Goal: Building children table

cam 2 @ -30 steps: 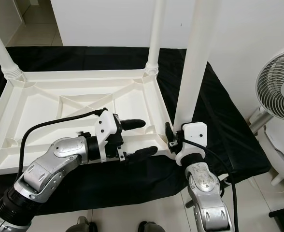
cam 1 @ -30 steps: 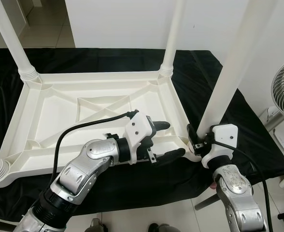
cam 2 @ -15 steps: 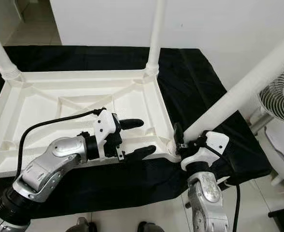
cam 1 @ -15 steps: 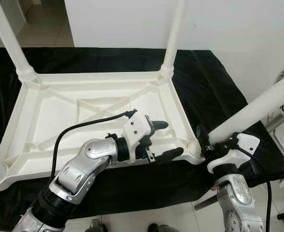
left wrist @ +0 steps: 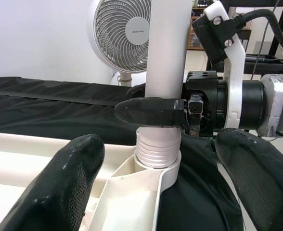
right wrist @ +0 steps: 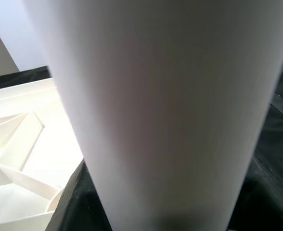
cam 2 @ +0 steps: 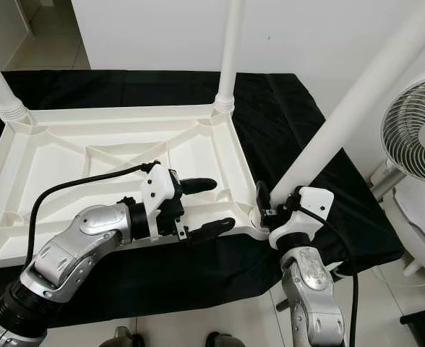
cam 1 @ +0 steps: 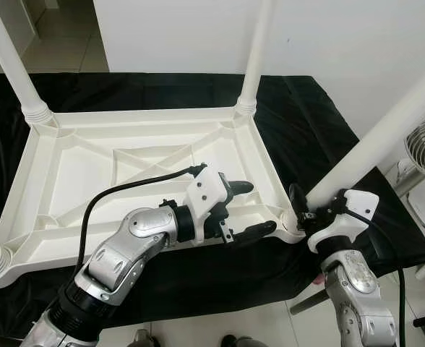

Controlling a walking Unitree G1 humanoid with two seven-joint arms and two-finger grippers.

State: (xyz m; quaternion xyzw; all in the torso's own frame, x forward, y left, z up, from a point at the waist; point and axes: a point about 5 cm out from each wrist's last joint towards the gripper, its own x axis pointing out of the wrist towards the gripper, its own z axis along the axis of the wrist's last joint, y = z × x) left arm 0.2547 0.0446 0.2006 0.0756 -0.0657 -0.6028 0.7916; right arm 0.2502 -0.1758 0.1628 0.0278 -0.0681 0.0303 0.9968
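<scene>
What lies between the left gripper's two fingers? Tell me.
Nothing is held there: past the left gripper, the wrist view shows the leg in its corner socket.

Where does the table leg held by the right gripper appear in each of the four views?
Left eye view: white leg, slanting from the tabletop's near right corner to the upper right.
Right eye view: same leg, right of centre, leaning right.
Left wrist view: leg upright at centre, ribbed end at the socket.
Right wrist view: leg close up, centre.
Shared landmark: right gripper clamped near its base.
</scene>
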